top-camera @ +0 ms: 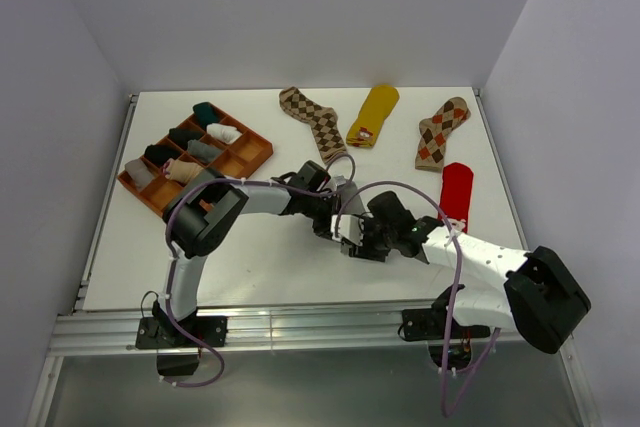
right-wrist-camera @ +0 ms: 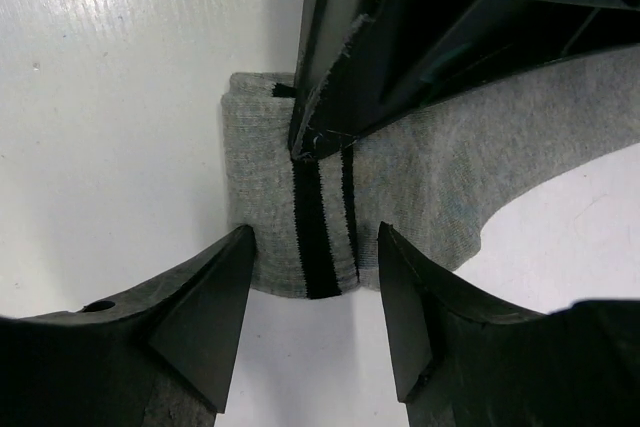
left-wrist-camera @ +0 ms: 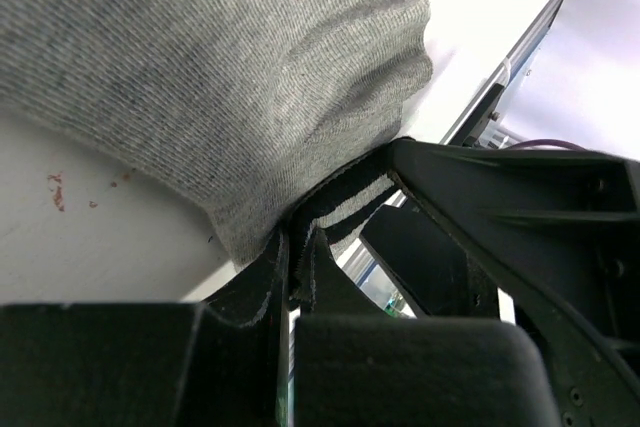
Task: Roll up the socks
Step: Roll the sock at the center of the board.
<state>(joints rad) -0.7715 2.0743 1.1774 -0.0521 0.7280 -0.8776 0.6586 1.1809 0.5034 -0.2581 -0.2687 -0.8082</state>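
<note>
Scanning big to small. The white surface (top-camera: 250, 267) carries everything. An orange tray (top-camera: 268, 150) sits at 10 o'clock, with small fabric bundles (top-camera: 222, 133) in its compartments. Loose socks lie flat across the far side:

- a brown argyle sock (top-camera: 316, 123) at 12 o'clock
- a mustard sock (top-camera: 372, 114) just right of it
- a second argyle sock (top-camera: 440, 133) at 2 o'clock
- a red sock (top-camera: 457, 192) at 3 o'clock

Only the mustard sock and the second argyle sock are clear of the arms.

The grey sock (right-wrist-camera: 460, 177) lies at the centre of the surface, under both wrists. Its cuff end is folded over on itself.

The left end effector (left-wrist-camera: 300, 252) is pinched tight on the folded edge, with fabric caught between its fingers. The right end effector (right-wrist-camera: 313, 237) has its fingers spread. They straddle the fold from 6 o'clock, one on each side, with neither pad pressing in.

The black stripes (right-wrist-camera: 312, 197) run down the fold between those fingers.

Handling, as a judgement: the knit is light, limp and stretchy, not fragile. It likely grips the pads well but sags and unrolls once let go. The best hold is the thick doubled cuff, squeezed across its width through all layers. The loose toe end should be left free.
</note>
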